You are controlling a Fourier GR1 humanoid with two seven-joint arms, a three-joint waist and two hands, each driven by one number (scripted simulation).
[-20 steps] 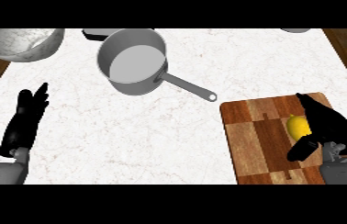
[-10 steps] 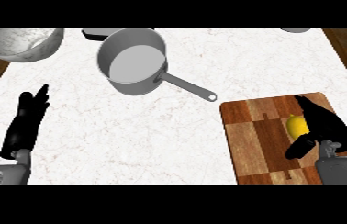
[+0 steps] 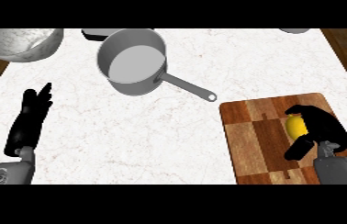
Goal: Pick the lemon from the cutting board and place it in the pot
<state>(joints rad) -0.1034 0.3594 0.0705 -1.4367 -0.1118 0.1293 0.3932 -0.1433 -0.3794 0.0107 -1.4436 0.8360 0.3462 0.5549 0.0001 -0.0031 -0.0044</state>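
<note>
Right hand (image 3: 324, 129) curled round lemon (image 3: 293, 126); fingers arch over top, thumb below; lemon on cutting board (image 3: 254, 140), toward right edge; saucepan (image 3: 130, 66) well apart, upper left on desk (image 3: 156, 140), handle pointing at board; left hand (image 3: 30, 120) open, resting at left. Risks: round lemon may roll from a partial wrap on lift; carry across may clip pan handle or rim.
</note>
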